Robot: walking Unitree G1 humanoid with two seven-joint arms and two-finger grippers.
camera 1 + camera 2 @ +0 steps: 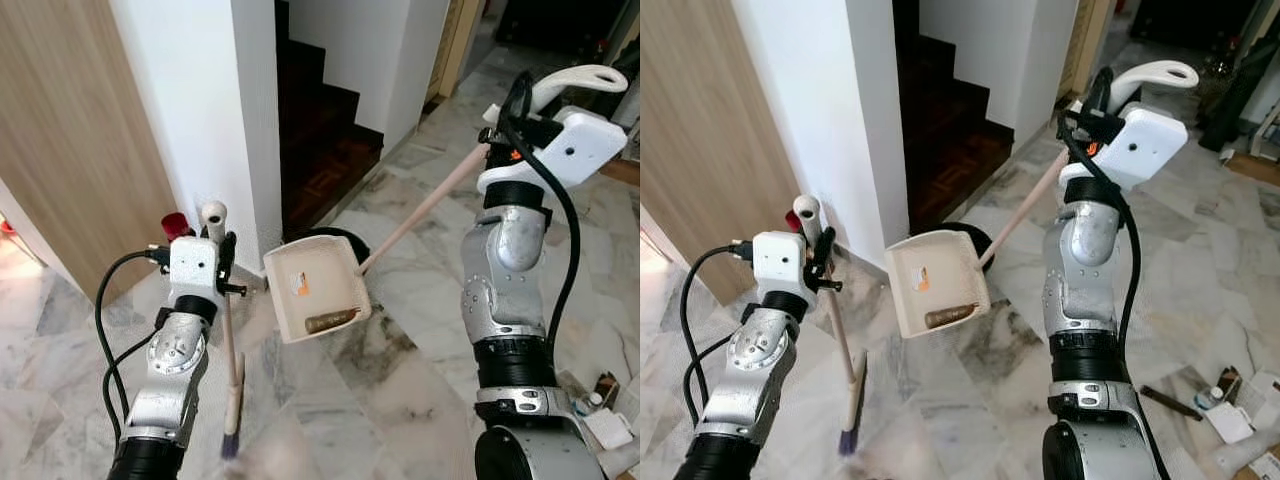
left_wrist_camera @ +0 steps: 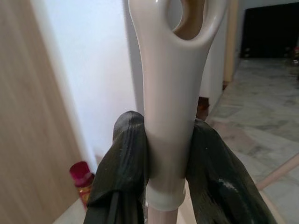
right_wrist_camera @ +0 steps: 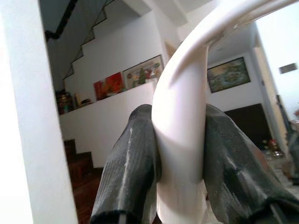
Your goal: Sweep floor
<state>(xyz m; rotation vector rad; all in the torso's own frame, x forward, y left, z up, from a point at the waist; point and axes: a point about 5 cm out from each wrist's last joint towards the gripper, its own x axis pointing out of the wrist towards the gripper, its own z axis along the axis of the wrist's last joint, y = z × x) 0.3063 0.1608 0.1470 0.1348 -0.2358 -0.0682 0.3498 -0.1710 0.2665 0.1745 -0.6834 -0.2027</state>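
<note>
While left pincer clamps broom, right pincer lifts dustpan.

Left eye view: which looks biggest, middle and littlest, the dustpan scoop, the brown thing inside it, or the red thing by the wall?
Largest to smallest, as they look:
1. Dustpan scoop, clearly biggest.
2. Brown thing lying in the scoop.
3. Red thing by the wall, partly hidden.
The last two look close in size, and the red thing sits farther away, so that order is unsure.

A small red-capped bottle stands on the grey-veined marble floor at the foot of a pale wooden panel. Dark wooden stairs rise between white walls. Framed pictures hang above.
</note>
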